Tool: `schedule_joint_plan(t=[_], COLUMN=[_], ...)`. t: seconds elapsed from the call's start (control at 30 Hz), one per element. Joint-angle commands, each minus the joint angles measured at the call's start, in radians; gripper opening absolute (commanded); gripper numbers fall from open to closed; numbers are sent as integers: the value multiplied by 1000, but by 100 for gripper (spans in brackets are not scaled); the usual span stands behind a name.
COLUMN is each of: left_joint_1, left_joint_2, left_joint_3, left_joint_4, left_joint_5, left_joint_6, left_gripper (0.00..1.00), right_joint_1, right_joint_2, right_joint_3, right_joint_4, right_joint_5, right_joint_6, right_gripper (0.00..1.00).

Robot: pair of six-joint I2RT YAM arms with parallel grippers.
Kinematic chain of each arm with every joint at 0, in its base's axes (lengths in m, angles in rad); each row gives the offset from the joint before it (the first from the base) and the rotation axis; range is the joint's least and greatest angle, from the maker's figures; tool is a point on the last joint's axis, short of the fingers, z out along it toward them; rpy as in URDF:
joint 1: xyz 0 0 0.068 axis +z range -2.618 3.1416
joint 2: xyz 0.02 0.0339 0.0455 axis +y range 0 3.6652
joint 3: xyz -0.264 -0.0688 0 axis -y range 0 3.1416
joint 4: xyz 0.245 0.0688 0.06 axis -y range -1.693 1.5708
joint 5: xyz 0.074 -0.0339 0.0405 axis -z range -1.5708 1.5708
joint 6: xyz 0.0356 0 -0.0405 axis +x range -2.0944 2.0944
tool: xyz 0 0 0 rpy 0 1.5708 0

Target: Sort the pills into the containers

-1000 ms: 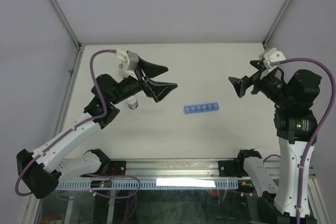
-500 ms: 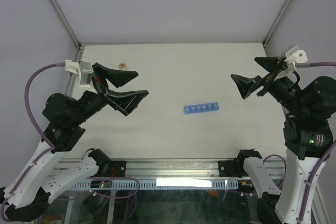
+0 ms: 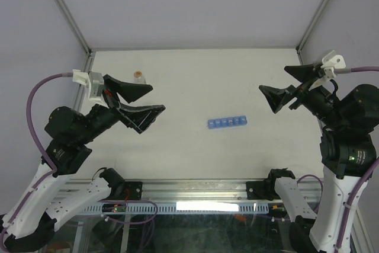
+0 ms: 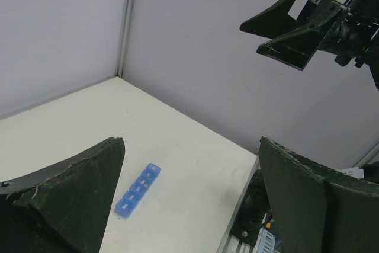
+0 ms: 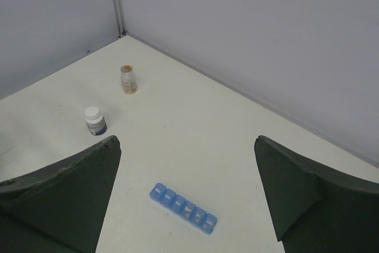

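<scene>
The containers (image 3: 227, 122) are a blue strip of joined square compartments lying flat mid-table, also seen in the left wrist view (image 4: 138, 189) and the right wrist view (image 5: 183, 207). Faint tan specks show in a few compartments; I cannot make out any loose pills. My left gripper (image 3: 158, 97) hangs open well left of the strip, nothing between its fingers (image 4: 190, 146). The right gripper (image 3: 272, 79) hovers open to the strip's upper right, also empty (image 5: 186, 140). Both are raised clear of the table.
A small clear bottle (image 3: 139, 76) with tan-orange contents stands at the back left (image 5: 128, 79). A white-capped bottle (image 5: 95, 120) stands nearer; from above the left gripper hides it. Grey walls enclose the table; a metal rail (image 3: 195, 191) runs along the near edge.
The left arm has swung back to the left and risen, now hiding the white-capped bottle from above. The right arm has risen. Both grippers stayed open.
</scene>
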Motion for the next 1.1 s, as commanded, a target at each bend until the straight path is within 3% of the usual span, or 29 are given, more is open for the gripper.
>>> schedule_joint_plan(t=[0.0,1.07], left_joint_1=[-2,-1], left_joint_2=[8,-8], left_joint_3=[35,-19], left_joint_4=[-1,4], left_joint_5=[-5,-30], left_joint_6=[26,74], left_gripper=[99,99], right_joint_1=[-14,-41], right_joint_2=[5,24], right_joint_3=[31,45], right_joint_4=[18,25], right_joint_5=[-19,-9], right_joint_6=[28,26], right_gripper=[99,99])
